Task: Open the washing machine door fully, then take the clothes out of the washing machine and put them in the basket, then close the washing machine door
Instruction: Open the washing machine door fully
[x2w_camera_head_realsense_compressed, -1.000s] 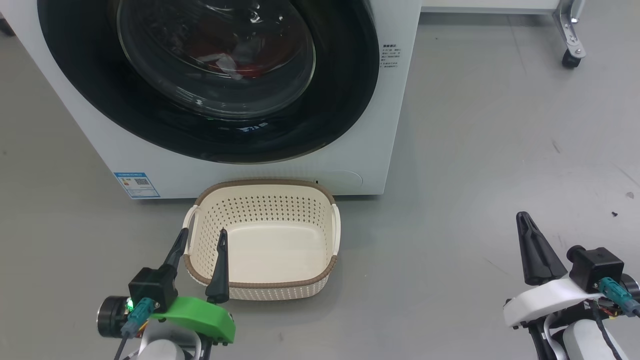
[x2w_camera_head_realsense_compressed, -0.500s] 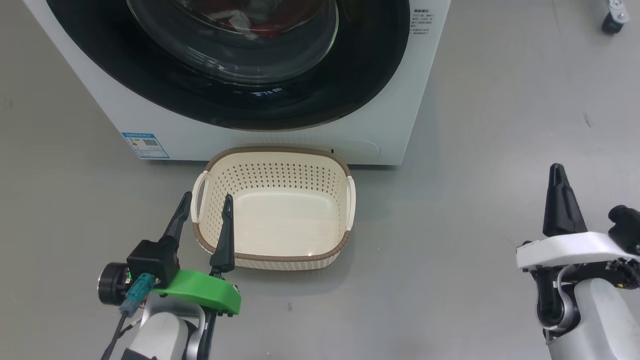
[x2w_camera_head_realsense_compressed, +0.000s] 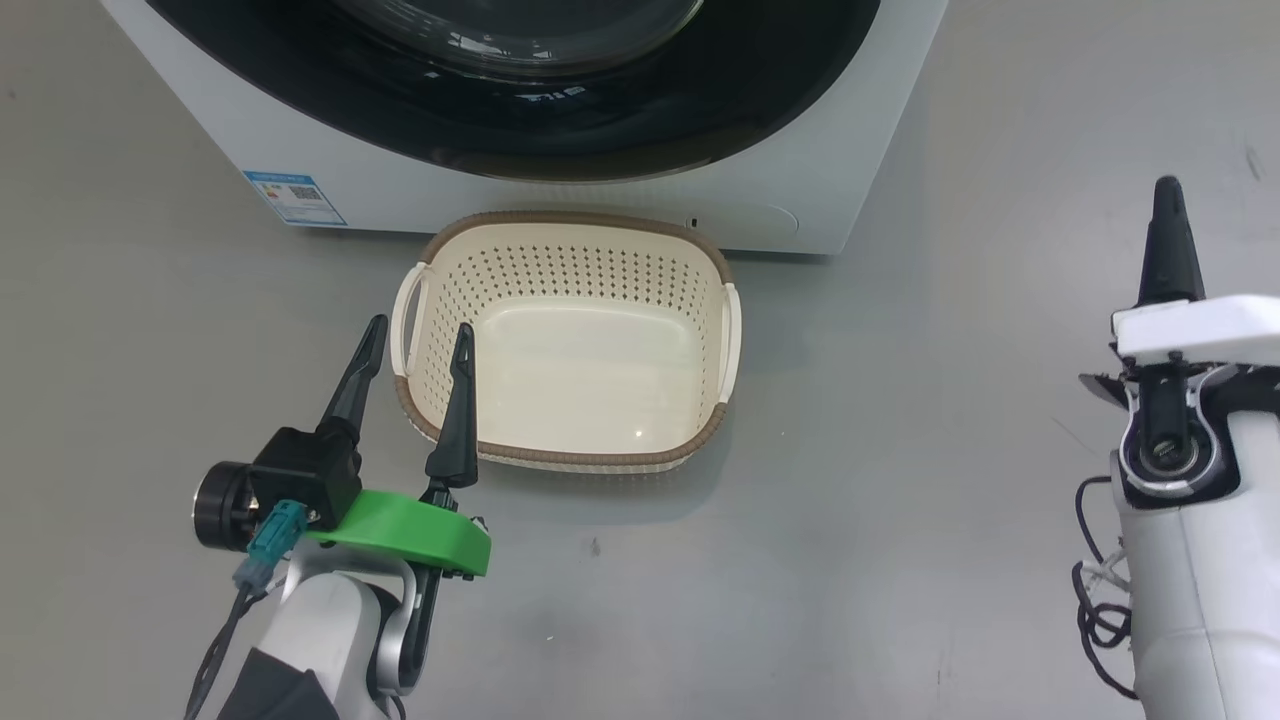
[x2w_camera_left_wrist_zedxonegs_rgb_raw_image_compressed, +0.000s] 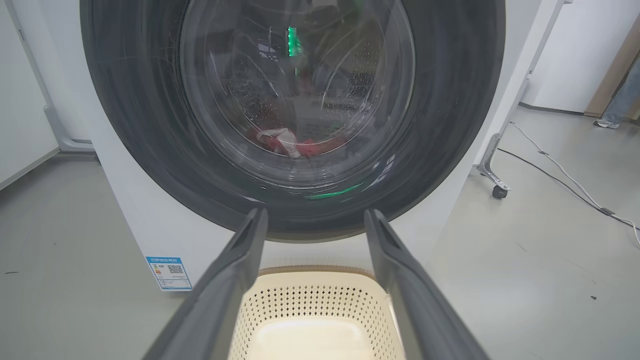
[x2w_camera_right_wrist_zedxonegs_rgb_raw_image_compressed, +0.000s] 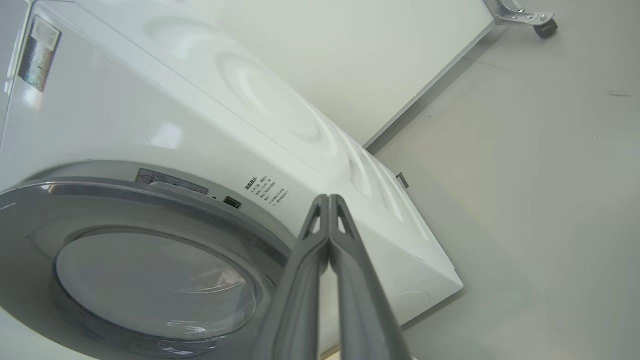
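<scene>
The washing machine (x2w_camera_head_realsense_compressed: 400, 190) stands at the top of the head view, and the washing machine door (x2w_camera_head_realsense_compressed: 620, 110) stands slightly ajar. Through the glass (x2w_camera_left_wrist_zedxonegs_rgb_raw_image_compressed: 295, 100) I see the clothes (x2w_camera_left_wrist_zedxonegs_rgb_raw_image_compressed: 295, 142), red with a white piece, low in the drum. The cream basket (x2w_camera_head_realsense_compressed: 570, 455) sits empty on the floor just before the machine. My left gripper (x2w_camera_head_realsense_compressed: 420, 328) is open and holds nothing, its fingers straddling the basket's left handle. Off to the right of the machine, my right gripper (x2w_camera_head_realsense_compressed: 1165, 195) is shut and empty. Its wrist view shows the door (x2w_camera_right_wrist_zedxonegs_rgb_raw_image_compressed: 150, 280) from the side, behind the gripper (x2w_camera_right_wrist_zedxonegs_rgb_raw_image_compressed: 328, 197).
Grey floor surrounds the machine. A wheeled frame leg (x2w_camera_left_wrist_zedxonegs_rgb_raw_image_compressed: 492, 175) stands right of the machine, with a cable (x2w_camera_left_wrist_zedxonegs_rgb_raw_image_compressed: 560, 170) trailing across the floor. A person's leg (x2w_camera_left_wrist_zedxonegs_rgb_raw_image_compressed: 620, 97) shows at the far right. A blue label (x2w_camera_head_realsense_compressed: 295, 197) marks the machine's lower left.
The head camera has tilted down, so the machine and basket sit higher in view. My right gripper has moved forward past the basket toward the machine's right side. My left gripper holds its place.
</scene>
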